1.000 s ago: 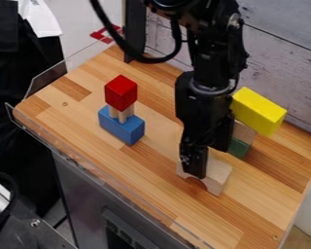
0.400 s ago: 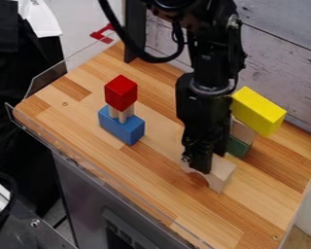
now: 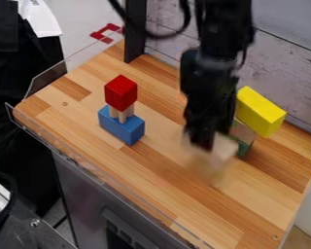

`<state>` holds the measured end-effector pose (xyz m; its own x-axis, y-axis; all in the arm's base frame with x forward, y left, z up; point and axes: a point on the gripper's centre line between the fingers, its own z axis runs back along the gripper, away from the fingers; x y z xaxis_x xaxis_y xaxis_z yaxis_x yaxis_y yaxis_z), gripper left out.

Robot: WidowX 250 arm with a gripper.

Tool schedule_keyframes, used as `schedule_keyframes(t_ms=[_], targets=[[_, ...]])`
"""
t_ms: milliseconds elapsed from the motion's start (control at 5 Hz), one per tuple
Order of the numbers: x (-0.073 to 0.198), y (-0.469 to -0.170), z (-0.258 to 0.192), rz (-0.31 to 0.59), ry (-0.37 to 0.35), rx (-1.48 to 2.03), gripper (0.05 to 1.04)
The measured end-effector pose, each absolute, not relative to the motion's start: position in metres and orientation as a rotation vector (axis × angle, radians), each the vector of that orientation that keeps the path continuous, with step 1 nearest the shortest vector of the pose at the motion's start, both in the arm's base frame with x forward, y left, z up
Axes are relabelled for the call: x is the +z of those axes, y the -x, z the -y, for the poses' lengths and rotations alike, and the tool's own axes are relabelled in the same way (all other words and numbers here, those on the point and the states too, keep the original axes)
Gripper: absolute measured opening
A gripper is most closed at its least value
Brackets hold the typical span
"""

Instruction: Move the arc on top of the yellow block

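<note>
I have the pale wood arc (image 3: 224,148) (it looks all smeary to me) at the tips of my claw (image 3: 202,145). The bright yellow block (image 3: 261,113) is long with flat sides, and it lies up on a plain wood block (image 3: 243,132)

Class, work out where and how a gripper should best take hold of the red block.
The red block is best gripped by two opposite side faces, coming straight down from above: the faces are flat, its top is free, and the slim pegs between it and the blue block would probably topple if brushed from the side.
</note>
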<state>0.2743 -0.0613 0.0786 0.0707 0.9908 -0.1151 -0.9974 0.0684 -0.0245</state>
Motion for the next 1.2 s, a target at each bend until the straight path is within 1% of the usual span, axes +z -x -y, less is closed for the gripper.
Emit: schedule_keyframes(t_ms=[200, 400, 600, 800, 1000, 1200], targets=[[0.124, -0.286, 0.058, 0.022, 0.075, 1.401, 0.514], [0.17, -0.301, 0.07, 0.091, 0.095, 1.335, 0.514], [0.2, -0.316, 0.081, 0.154, 0.17, 1.277, 0.514], [0.197, -0.329, 0.093, 0.146, 0.204, 1.233, 0.514], [0.187, -0.337, 0.105, 0.127, 0.26, 1.21, 0.514], [0.165, -0.335, 0.113, 0.065, 0.27, 1.208, 0.514]])
